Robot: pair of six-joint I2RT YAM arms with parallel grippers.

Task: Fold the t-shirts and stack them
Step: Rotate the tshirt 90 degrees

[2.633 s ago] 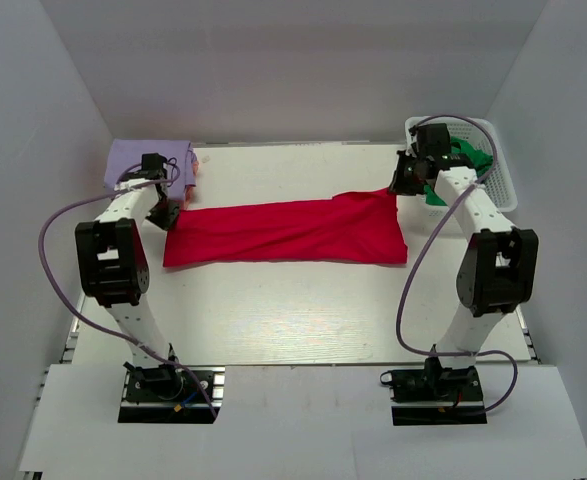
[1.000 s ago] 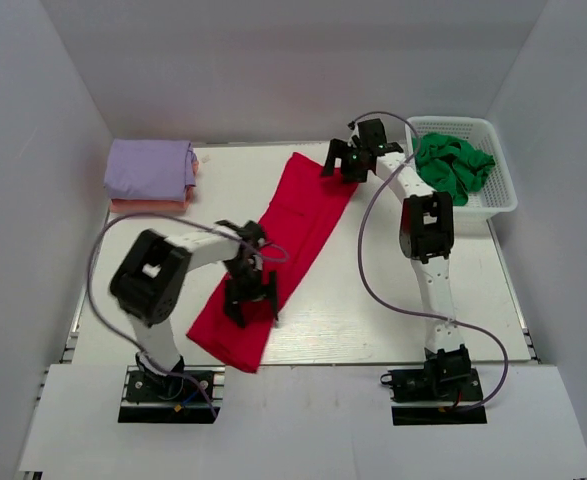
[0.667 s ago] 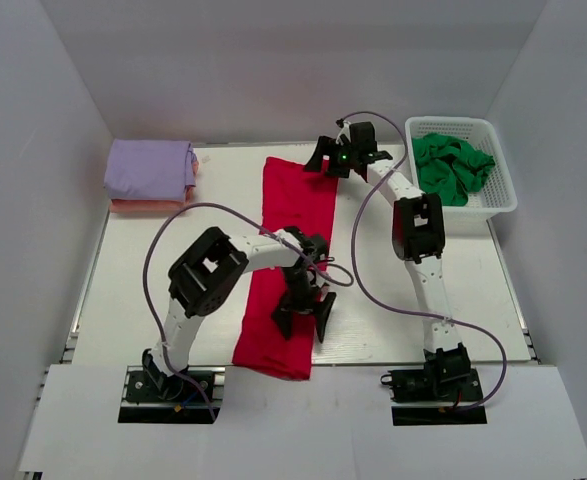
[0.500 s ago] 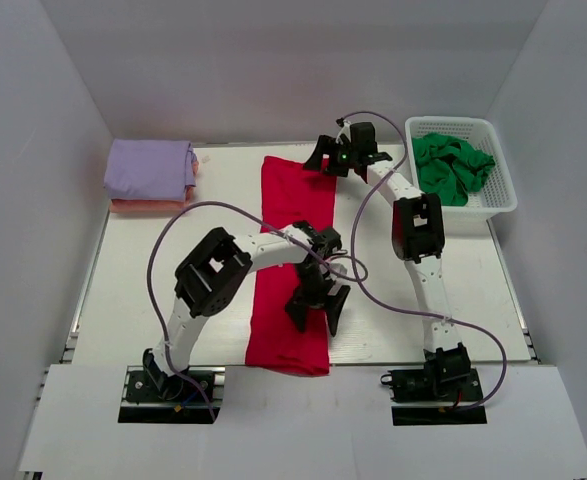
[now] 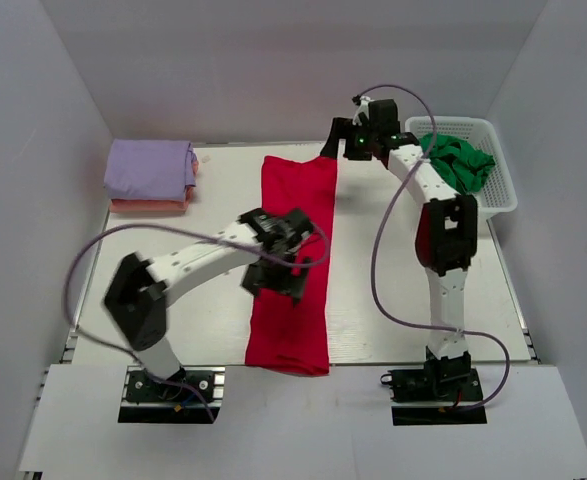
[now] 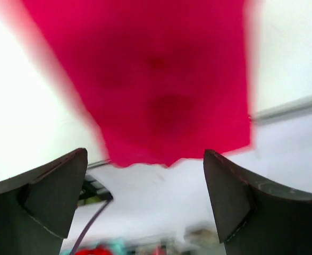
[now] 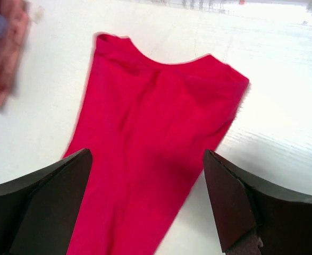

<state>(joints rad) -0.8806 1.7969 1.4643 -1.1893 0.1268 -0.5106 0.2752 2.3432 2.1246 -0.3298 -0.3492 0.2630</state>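
Note:
A bright red t-shirt (image 5: 293,260), folded into a long strip, lies flat down the middle of the table, its collar end far and its hem near the front edge. Over its middle hovers my left gripper (image 5: 273,280), open and empty; the left wrist view shows the blurred red cloth (image 6: 161,79) and the hem beyond the left gripper (image 6: 145,196). By the far right corner of the shirt my right gripper (image 5: 346,142) hangs open, and the right wrist view shows the red cloth (image 7: 150,149) under the right gripper (image 7: 148,202). Nothing is between either pair of fingers.
A folded lavender shirt (image 5: 151,165) rests on a folded peach one (image 5: 145,206) at the far left corner. A crumpled green shirt (image 5: 458,165) fills the white lattice basket (image 5: 503,195) at the far right. The right arm's cable loops over the table's right half.
The red shirt has swung from crosswise to lengthwise on the table and been let go. My left gripper has drawn back to the shirt's middle; my right has let go of the far end.

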